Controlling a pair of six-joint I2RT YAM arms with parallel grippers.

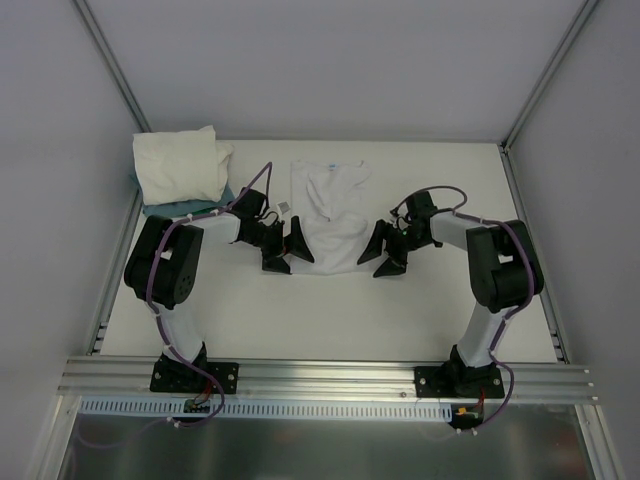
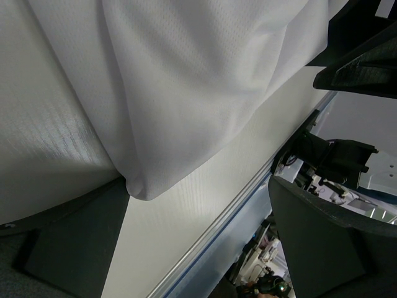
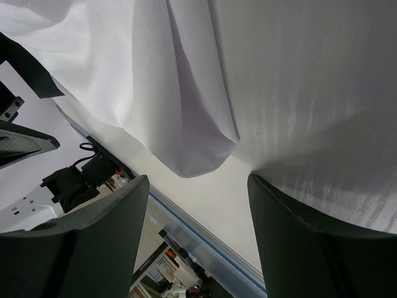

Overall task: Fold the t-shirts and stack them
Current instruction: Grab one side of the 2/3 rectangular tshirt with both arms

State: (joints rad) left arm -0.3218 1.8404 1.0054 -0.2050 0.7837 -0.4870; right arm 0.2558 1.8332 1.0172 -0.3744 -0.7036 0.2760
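White tabletop (image 1: 250,320) inside grey walls and aluminium framing.

Spread t-shirt (image 1: 335,235) flat at mid-table, collar at the far end, hem toward the arm bases. Looks narrowed, sleeves seemingly turned in. Heap of t-shirts (image 1: 180,165) well to the far left of the spread t-shirt, lying on a teal-blue flat item (image 1: 165,208).

Left gripper (image 1: 288,250) at the near-left corner of the spread t-shirt. Jaws spread fully wide, nothing held. Left wrist view: rounded hem corner lying between the fingers, ungripped.

Right gripper (image 1: 385,252) at the near-right corner of the spread t-shirt. Jaws parted a good way, somewhat less wide, nothing held. Right wrist view: hem corner just ahead of the fingers, free.

Step in hand, by judgement: lining up on both hem corners for the end-over-end fold.

Next move calls for: both jaws pinching every layer together, lifting level, carrying the hem to the collar without skewing the thin cloth.

Small pale scrap (image 1: 284,207) just left of the spread t-shirt, possibly a label, too small to read. No brand or writing legible anywhere.
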